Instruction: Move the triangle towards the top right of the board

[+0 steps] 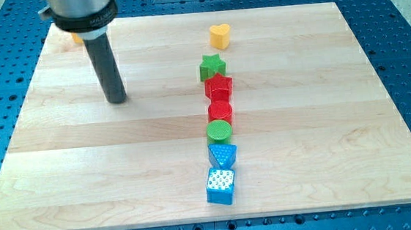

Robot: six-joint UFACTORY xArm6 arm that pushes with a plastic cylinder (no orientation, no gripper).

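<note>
Seven blocks fully visible on the wooden worktop (pixel 85 168), plus one partly hidden piece. Six run in a near-straight column down the view's middle, a seventh sits just above that line.

Count by colour: two green, two red, two blue, one yellow.

From the view's top down:
- yellow heart (pixel 219 35), alone, near the top edge, apart from the rest
- green star (pixel 212 67)
- red star-like block (pixel 219 87), touching the green star
- red cylinder (pixel 220 112), just beside the red star-like block
- green cylinder (pixel 219 132), touching the red cylinder
- blue triangle (pixel 223 155), task block, just below the green cylinder, in the lower middle of the board
- blue cube (pixel 220 185), white dotted top, last in line, close to the bottom edge

An orange bit (pixel 74 38) shows behind the arm at the view's top left, shape cannot be told.

Arm pose: dark rod (pixel 106 64) hangs almost upright from a black collar at the view's top left. My tip (pixel 118 100) rests on bare wood, well apart from the column, to the view's left of the red star-like block. It touches no block. No tool with jaws on this rod, so spread or pressed together cannot be told.
</note>
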